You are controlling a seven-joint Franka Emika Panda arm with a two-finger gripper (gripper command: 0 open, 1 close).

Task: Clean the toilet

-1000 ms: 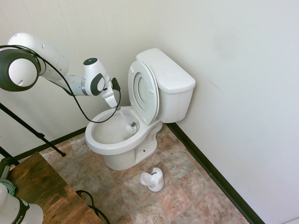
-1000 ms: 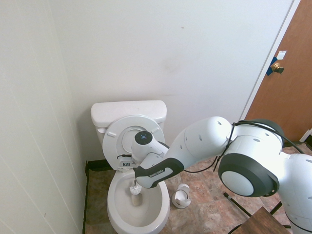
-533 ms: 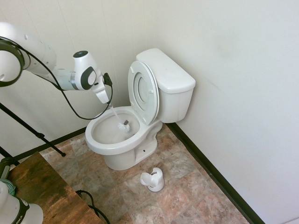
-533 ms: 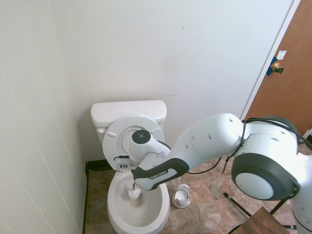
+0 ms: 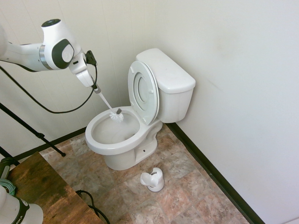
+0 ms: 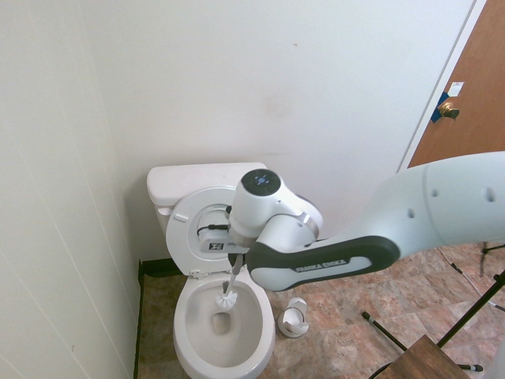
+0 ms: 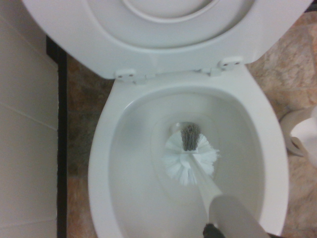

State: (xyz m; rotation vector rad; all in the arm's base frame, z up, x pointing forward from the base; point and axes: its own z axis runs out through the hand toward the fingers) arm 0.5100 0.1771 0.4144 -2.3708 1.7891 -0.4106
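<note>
Bristly white brush (image 5: 116, 116), smooth oval toilet (image 5: 112, 149)

Brush (image 5: 117, 115) over toilet (image 5: 122, 148); holder (image 5: 153, 180) on floor (image 5: 182, 196) beside toilet

I see pale walls (image 5: 224, 70) that meet in a corner, with a dark strip (image 5: 210, 170) along the bottom. My floor (image 5: 182, 196) is pink, tan and gray. I can see a brown door (image 6: 465, 134) with a shiny gold knob (image 6: 448, 110).
</note>
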